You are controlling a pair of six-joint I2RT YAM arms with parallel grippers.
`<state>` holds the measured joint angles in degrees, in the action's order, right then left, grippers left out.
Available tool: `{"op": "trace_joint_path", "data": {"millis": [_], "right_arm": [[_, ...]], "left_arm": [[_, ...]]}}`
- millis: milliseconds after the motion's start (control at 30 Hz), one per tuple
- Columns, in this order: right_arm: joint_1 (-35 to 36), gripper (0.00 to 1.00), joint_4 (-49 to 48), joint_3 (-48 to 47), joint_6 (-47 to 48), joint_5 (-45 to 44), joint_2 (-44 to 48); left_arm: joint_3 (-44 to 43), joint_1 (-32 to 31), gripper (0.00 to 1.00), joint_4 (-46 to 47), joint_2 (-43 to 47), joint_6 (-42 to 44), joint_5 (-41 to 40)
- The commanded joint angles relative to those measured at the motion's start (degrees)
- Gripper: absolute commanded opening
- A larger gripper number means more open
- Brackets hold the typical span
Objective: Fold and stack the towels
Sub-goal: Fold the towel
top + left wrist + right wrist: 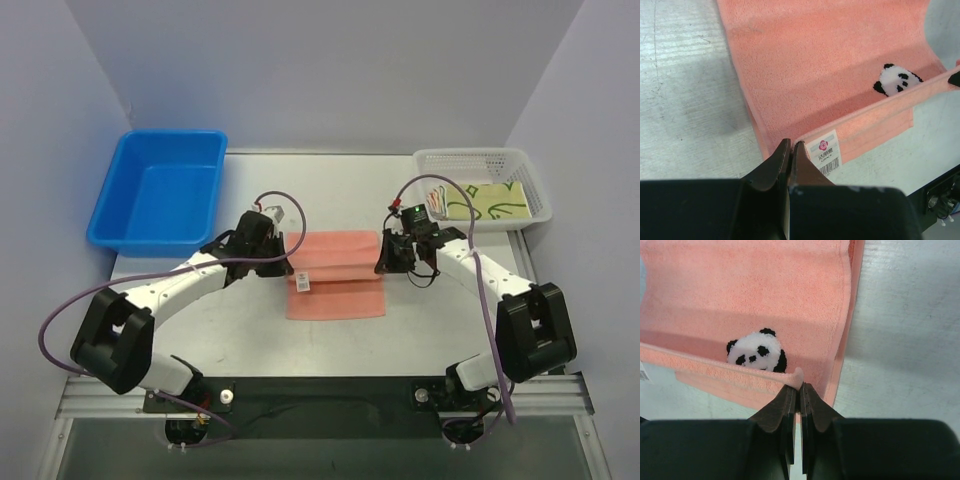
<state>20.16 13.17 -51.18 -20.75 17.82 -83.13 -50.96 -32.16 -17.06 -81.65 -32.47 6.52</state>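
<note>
A salmon-pink towel [337,275] lies at the table's middle with its far edge lifted and carried over the rest. My left gripper [791,145] is shut on the towel's left corner, beside a white barcode label [826,152]. My right gripper [799,386] is shut on the right corner [798,375]. A small panda patch [756,351] [896,80] shows on the towel's upper face under the raised edge. From above, the left gripper [283,252] and the right gripper [383,256] sit at the towel's two sides. Another towel, pale green with dark outlines [495,203], lies in the white basket.
A blue bin [160,190] stands at the back left. A white mesh basket [482,160] stands at the back right, with a coloured cloth [437,195] beside the green one. Purple cables loop over both arms.
</note>
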Motion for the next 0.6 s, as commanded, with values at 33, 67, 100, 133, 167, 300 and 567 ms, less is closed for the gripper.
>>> {"op": "trace_joint_path", "data": {"millis": [33, 67, 100, 133, 167, 300, 567], "right_arm": [[-0.3, 0.0, 4.1, 1.7, 0.0, -5.0, -1.9], [-0.3, 0.0, 4.0, 2.6, -0.2, -5.0, -2.7], [-0.3, 0.0, 3.8, 2.9, -0.4, -4.9, -3.5], [-0.3, 0.0, 3.5, 3.1, -0.4, -4.8, -5.1], [-0.3, 0.0, 3.4, 3.5, -0.5, -4.7, -5.8], [-0.2, 0.0, 3.2, 4.0, -0.4, -4.5, -9.2], [0.2, 0.24, 4.0, 5.8, 0.8, -1.7, -4.9]], "left_arm": [[2.0, 0.3, 0.0, -2.0, -2.8, 0.6, -1.4], [2.3, 0.2, 0.0, -1.1, -3.6, 0.5, -1.3], [2.6, 0.1, 0.0, -0.9, -4.4, 0.4, -1.2], [3.1, -0.1, 0.0, -0.7, -6.0, 0.2, -0.9], [3.3, -0.2, 0.0, -0.3, -6.7, 0.0, -0.3], [4.5, -0.6, 0.0, 0.4, -8.4, -0.8, 0.2], [5.5, -1.1, 0.2, -2.1, -2.9, -0.8, 0.7]]}}
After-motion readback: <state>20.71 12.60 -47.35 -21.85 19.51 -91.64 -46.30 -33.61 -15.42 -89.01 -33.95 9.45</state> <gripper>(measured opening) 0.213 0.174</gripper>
